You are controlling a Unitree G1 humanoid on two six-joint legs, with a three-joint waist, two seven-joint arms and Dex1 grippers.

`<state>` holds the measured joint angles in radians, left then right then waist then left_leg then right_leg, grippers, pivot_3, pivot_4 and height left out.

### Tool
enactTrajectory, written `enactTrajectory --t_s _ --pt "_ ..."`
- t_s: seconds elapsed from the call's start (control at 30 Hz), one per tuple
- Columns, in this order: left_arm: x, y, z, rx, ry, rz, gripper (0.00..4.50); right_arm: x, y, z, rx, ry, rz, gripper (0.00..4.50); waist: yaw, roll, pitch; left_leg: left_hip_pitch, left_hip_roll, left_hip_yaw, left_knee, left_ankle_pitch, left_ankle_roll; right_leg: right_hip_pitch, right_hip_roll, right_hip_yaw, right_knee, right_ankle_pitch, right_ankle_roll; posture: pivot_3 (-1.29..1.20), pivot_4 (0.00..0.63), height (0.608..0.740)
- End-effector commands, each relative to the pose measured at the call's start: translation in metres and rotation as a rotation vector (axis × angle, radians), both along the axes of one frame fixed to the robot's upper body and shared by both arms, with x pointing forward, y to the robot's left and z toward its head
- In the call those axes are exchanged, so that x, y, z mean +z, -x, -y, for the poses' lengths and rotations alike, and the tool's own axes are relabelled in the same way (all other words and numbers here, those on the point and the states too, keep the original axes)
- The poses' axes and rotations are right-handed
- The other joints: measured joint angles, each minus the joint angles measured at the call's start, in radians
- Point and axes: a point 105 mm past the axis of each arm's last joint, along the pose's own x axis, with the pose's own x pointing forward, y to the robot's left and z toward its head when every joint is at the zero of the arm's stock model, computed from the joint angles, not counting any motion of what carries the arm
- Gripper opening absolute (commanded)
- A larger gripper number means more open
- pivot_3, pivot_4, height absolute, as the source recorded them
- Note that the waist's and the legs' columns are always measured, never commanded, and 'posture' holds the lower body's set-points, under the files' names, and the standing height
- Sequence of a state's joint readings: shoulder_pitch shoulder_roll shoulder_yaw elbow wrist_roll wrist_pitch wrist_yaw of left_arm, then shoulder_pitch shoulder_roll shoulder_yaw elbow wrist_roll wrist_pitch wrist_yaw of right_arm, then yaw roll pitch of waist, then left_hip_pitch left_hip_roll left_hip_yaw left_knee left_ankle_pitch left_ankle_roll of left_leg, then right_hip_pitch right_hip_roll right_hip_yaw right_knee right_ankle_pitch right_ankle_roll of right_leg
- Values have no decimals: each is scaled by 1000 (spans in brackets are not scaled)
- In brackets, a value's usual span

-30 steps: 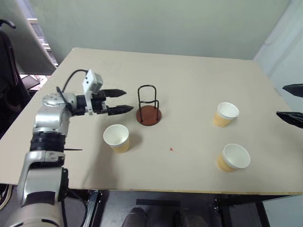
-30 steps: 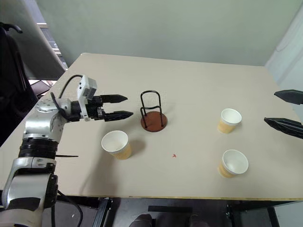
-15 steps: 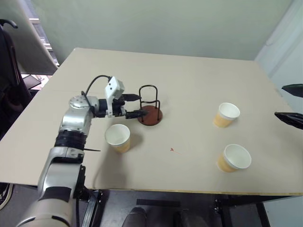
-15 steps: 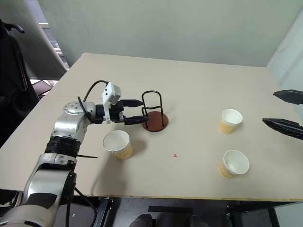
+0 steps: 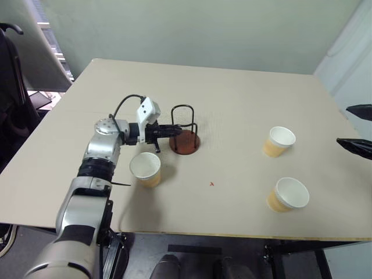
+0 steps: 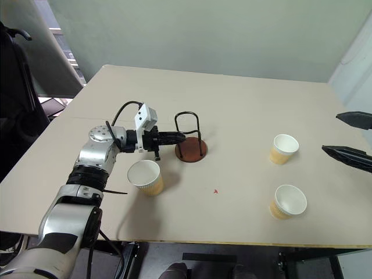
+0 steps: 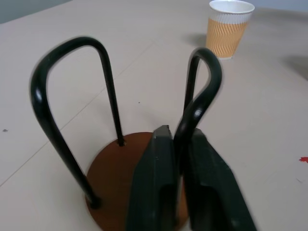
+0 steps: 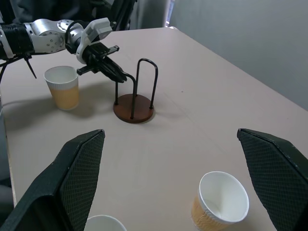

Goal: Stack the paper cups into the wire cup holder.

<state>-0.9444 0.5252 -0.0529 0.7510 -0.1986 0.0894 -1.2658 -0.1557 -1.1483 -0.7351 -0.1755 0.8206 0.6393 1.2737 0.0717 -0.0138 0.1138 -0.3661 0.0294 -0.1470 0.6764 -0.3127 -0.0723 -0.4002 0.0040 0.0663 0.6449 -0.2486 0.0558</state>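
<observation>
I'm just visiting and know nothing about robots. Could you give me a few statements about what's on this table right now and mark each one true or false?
1. The left end effector is shut on a wire loop of the wire cup holder. True.
2. A paper cup already sits inside the holder. False: the holder is empty.
3. Three paper cups stand upright on the table. True: one nearest the left arm, two on the right.
4. The right end effector grips a cup. False: it is open, holding nothing.
</observation>
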Motion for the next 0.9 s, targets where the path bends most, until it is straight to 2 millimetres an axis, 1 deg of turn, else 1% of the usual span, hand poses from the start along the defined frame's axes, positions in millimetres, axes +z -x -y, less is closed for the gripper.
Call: enactTrajectory --t_s 0.03,0.17,0.27,0.37,0.43,0.53,0.63,0.73,0.8,0.9 --pt "16 4 5 -51 16 39 86 11 3 -1 -2 16 62 4500 0 0 0 0 0 0 0 0 0 0 0 0 0 0 0 0 150 740" --pt "23 18 18 -130 28 40 86 11 2 -1 2 19 61 4500 0 0 0 -1 0 0 1 0 0 0 0 0 0 0 0 0 150 740" --pt "26 36 29 -196 16 43 86 11 2 -1 3 23 61 4500 0 0 0 -1 0 1 2 0 1 0 2 -1 0 0 2 0 150 740" --pt "24 53 37 -213 -9 49 86 10 2 0 3 25 59 4500 0 0 0 -1 0 4 2 -1 2 1 3 -1 0 1 3 0 150 740" --pt "20 65 41 -206 -23 46 86 10 2 -1 4 27 58 4500 0 0 0 0 0 5 3 -1 2 1 3 -1 0 0 3 0 150 740" --pt "10 91 51 -199 -17 29 86 7 3 -4 18 28 48 4500 -2 0 0 1 1 7 3 -2 4 1 3 1 0 0 3 0 150 740" --pt "8 105 60 -182 26 -2 86 3 4 -9 42 37 27 4500 0 0 0 2 1 10 3 -3 5 1 4 3 0 0 4 0 150 740" --pt "5 122 67 -227 34 -44 86 -1 0 -11 59 47 10 4500 -1 0 0 4 1 11 5 -3 6 2 4 7 1 0 4 0 150 740" --pt "2 131 69 -252 26 -70 86 -3 -2 -14 73 51 2 4500 -3 0 0 11 1 14 3 -5 7 6 5 15 1 0 4 0 150 740" --pt "-10 144 64 -286 -35 -109 86 -4 -5 -18 99 50 -3 4500 -9 0 0 18 2 18 3 -7 10 10 7 17 1 0 4 0 150 740"
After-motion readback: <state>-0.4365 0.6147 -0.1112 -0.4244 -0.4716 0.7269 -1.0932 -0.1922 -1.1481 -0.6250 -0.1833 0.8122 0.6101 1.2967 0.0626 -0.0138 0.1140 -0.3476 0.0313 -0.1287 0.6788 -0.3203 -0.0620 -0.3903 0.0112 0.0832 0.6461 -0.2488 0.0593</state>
